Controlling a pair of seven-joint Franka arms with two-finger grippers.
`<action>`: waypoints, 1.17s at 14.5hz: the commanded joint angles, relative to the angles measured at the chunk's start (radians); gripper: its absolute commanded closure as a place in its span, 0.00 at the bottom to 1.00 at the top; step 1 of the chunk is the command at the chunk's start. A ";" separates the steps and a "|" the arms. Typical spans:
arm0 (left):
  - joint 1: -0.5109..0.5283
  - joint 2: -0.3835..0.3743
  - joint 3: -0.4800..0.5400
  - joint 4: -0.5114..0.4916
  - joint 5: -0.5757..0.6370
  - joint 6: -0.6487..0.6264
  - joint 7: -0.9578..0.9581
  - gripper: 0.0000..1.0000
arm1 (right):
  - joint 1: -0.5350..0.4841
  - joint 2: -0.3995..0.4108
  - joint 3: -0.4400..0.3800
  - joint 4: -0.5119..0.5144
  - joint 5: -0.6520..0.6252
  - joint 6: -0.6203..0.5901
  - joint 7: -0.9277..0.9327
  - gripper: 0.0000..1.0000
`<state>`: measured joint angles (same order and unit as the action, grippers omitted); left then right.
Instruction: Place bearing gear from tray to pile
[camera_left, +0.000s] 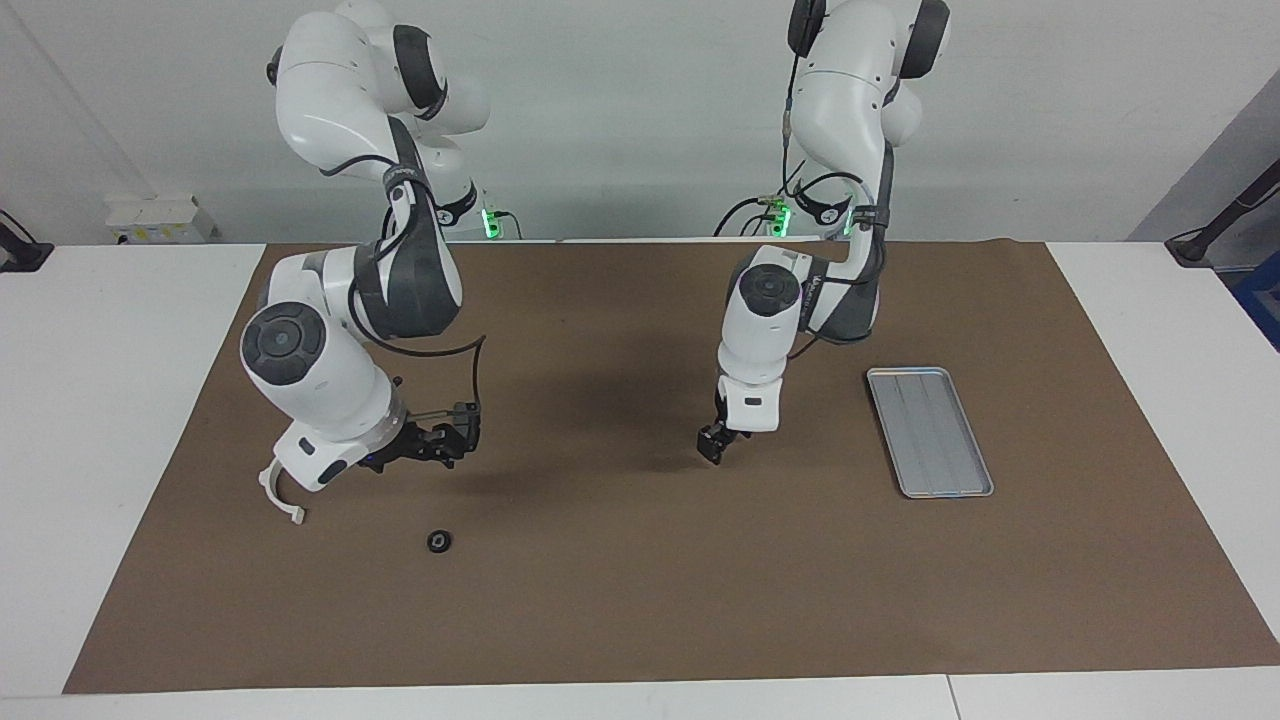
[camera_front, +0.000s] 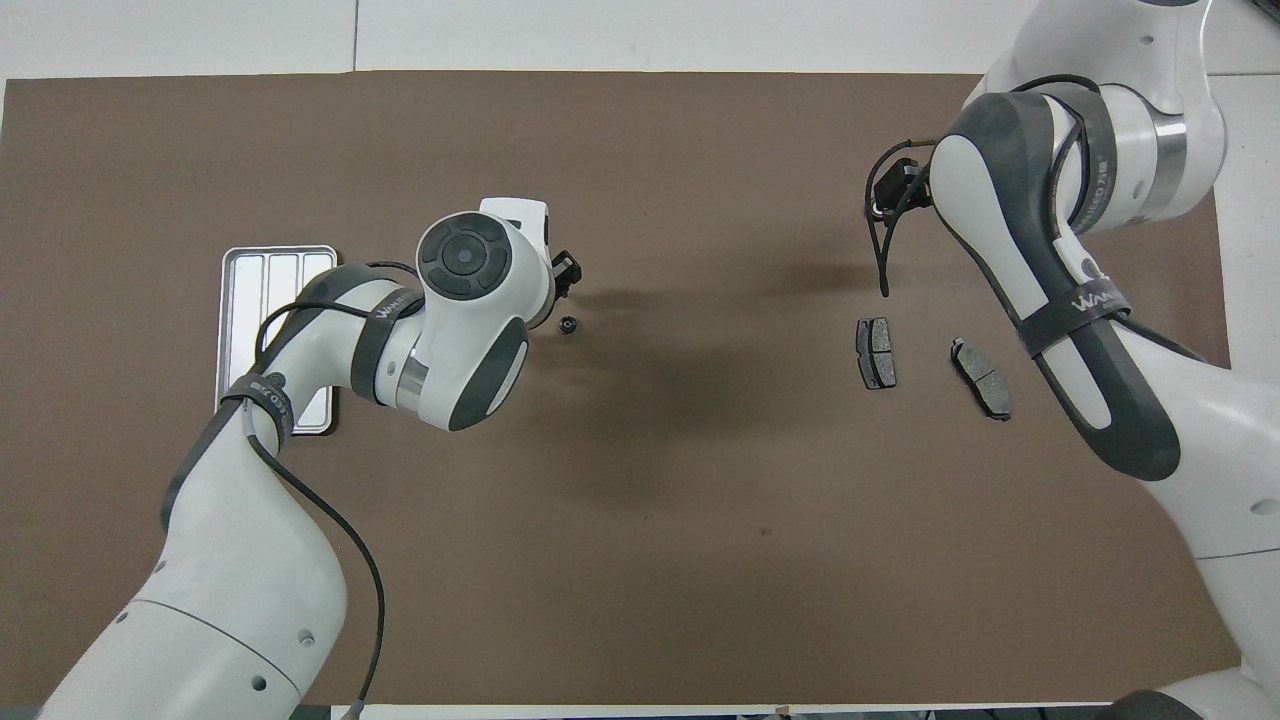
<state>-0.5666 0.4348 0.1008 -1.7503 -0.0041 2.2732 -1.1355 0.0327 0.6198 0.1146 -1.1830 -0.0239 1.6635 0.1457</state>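
We saw a brown mat (camera_left: 640, 600) covering most of the white table. The right arm reached out toward its own end of the table, and the left arm bent down over the middle of the mat.

The tray (camera_left: 930, 430) lay flat on the mat at the left arm's end, well apart from the other parts.

The right gripper (camera_left: 462, 437) hung well above the mat, just beside the white arc, with nothing visible in it. We could not tell how wide it stood. The left gripper (camera_left: 712, 447) pointed down over the mat, between the tray and the pile. We could not tell its opening either.

Of the pile, the white arc (camera_left: 280, 490) lay at the right arm's end, partly covered by that arm. The two dark brake pads (camera_front: 876, 352) lay side by side, nearer to the robots.

The bearing gear (camera_left: 438, 541) rested on the mat, farther from the robots than the right gripper and near the arc, untouched. In the overhead view, a second small dark ring (camera_front: 568, 325) showed on the mat just beside the left gripper.
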 joint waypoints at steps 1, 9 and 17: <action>0.080 -0.173 0.034 -0.020 0.023 -0.163 0.098 0.00 | 0.003 0.015 0.042 0.010 0.016 -0.005 0.107 0.00; 0.352 -0.525 0.036 -0.009 0.021 -0.608 0.675 0.00 | 0.165 0.015 0.042 -0.078 0.053 0.136 0.388 0.00; 0.491 -0.599 0.028 -0.020 0.021 -0.697 1.005 0.00 | 0.335 0.058 0.037 -0.127 0.035 0.303 0.719 0.00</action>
<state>-0.1007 -0.1547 0.1484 -1.7373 0.0067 1.5370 -0.1872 0.3449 0.6668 0.1548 -1.2983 0.0100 1.9177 0.8166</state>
